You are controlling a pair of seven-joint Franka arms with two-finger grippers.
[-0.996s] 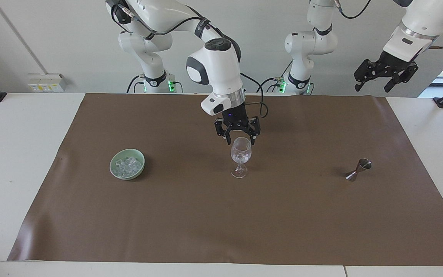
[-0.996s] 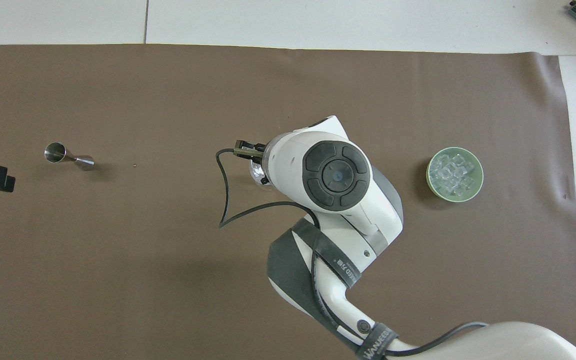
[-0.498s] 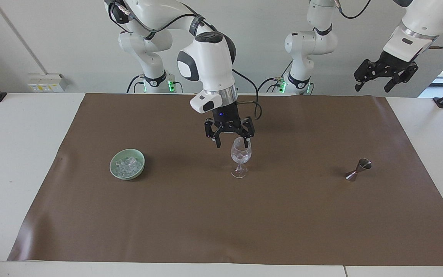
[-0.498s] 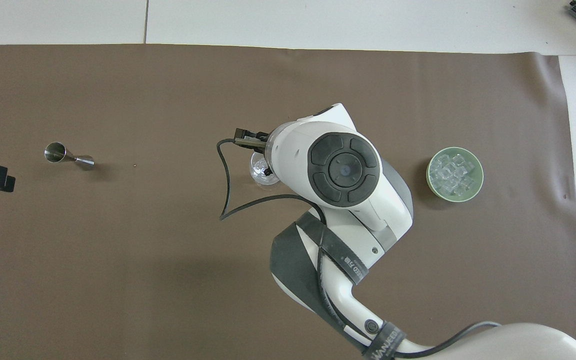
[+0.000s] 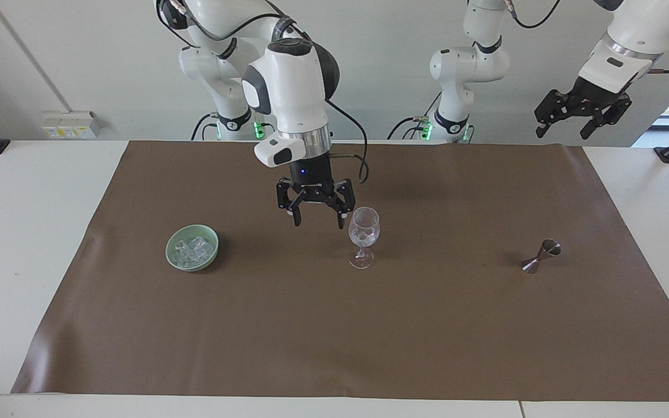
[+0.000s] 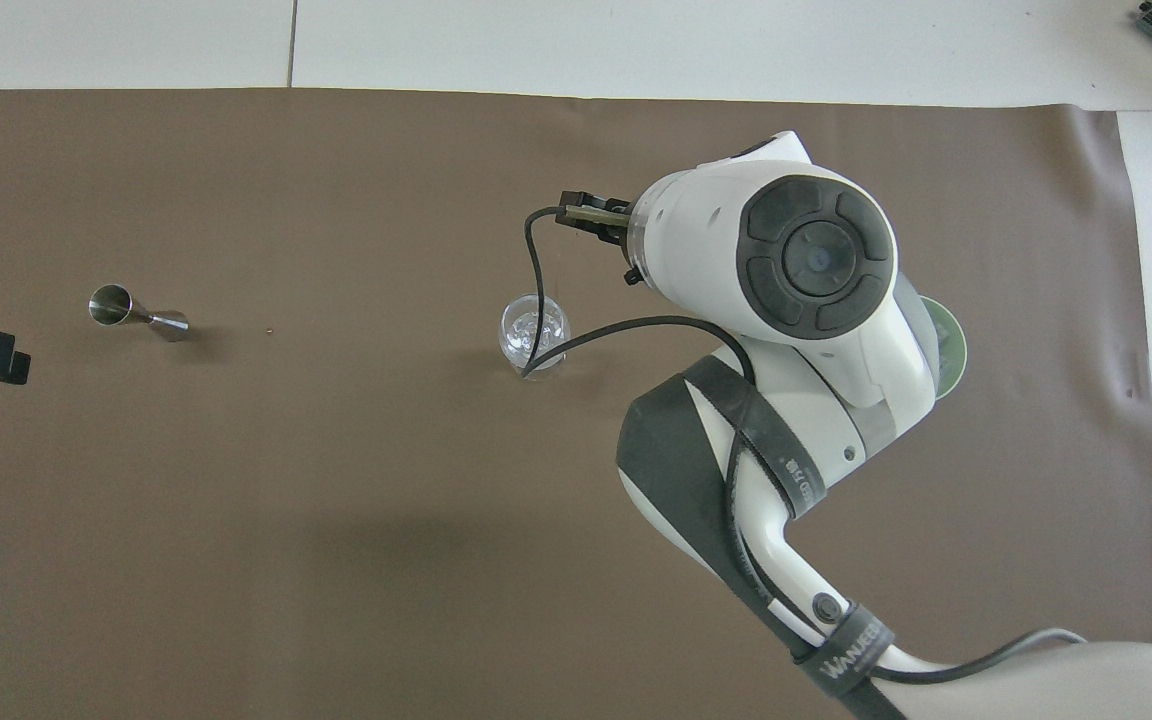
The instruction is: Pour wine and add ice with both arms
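The right arm's black two-finger tool (image 5: 315,217) is hanging above the brown mat (image 5: 334,325), its fingers spread wide and holding nothing. In the facing view it is sitting at about ten o'clock from the clear stemmed wine glass (image 5: 364,235), just beside the rim and not touching it, over the stretch of mat between the glass and the pale green round bowl (image 5: 192,248). The bowl is resting toward the right arm's end of the white counter (image 5: 32,232), and the small clear ice cubes (image 5: 194,249) are lying piled inside it. A little ice or liquid is glinting in the glass as well; which of the two, I cannot tell. In the overhead view the right arm's white wrist is covering most of the bowl. The silver double-cone metal jigger (image 5: 542,256) is standing upright on the mat toward the left arm's end, at three o'clock from the glass in the facing view. The left arm is waiting raised off that end of the counter, its black tool (image 5: 581,113) splayed wide and empty.
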